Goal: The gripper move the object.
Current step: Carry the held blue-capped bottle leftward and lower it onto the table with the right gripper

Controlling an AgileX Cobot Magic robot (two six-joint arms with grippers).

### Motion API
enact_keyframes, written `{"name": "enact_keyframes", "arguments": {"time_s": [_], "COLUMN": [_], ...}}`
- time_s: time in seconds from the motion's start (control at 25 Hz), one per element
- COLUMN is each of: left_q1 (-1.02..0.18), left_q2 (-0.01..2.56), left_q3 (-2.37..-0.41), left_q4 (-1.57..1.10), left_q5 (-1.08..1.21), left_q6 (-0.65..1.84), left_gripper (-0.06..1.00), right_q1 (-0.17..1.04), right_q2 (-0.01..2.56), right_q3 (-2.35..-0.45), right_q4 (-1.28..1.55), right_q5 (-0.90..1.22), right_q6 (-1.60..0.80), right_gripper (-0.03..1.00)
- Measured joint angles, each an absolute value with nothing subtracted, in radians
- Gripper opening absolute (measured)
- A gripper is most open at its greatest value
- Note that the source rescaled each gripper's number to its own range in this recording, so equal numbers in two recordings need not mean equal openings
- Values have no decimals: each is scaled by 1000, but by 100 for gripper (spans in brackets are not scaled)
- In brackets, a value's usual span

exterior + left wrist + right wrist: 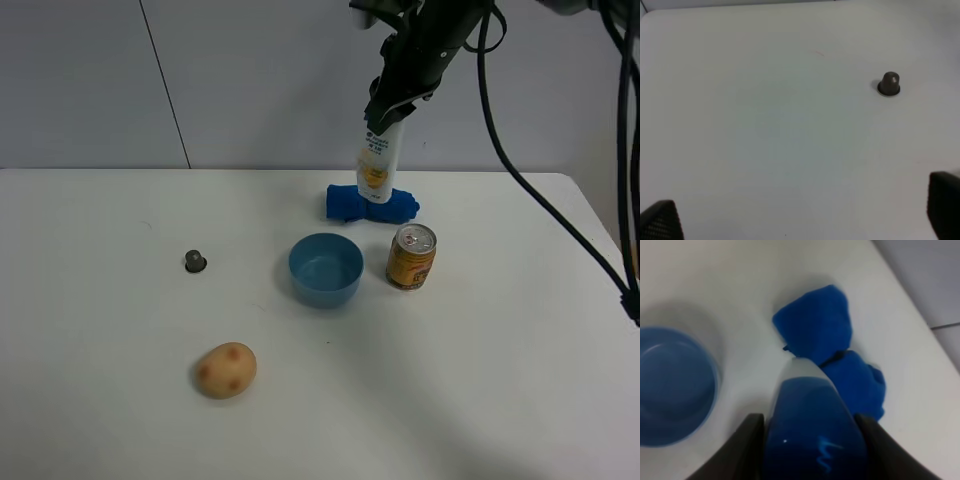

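Observation:
The white shampoo bottle [377,160] with a yellow-orange label hangs tilted over the back of the table, its base over the blue rolled cloth [371,203]. My right gripper [400,85] is shut on its top. In the right wrist view the blue cap [812,435] sits between the dark fingers [742,450], with the cloth [825,335] below. I cannot tell whether the bottle touches the cloth. My left gripper [802,210] is open and empty above bare table; it is out of the exterior high view.
A blue bowl [325,268] sits mid-table, also in the right wrist view [672,385]. A yellow drink can [411,256] stands right of it. A potato [225,370] lies front left. A small grey cap [195,261] sits at left [889,83].

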State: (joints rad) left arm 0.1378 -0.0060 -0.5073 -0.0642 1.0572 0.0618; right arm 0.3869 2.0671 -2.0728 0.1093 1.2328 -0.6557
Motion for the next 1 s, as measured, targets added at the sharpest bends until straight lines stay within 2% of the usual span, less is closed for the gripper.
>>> {"name": "enact_keyframes", "arguments": {"time_s": [1.0], "left_q1": [138], "left_q2": [-6], "left_q3": [-507], "left_q4": [-64], "left_q5": [1057], "left_q6": [62], "left_gripper": [100], "right_q1": [480], "right_q2": [2183], "right_q3": [-2074], "right_q4": [33], "right_q5": [1229], "right_q6": [-654], "right_gripper": [0]}}
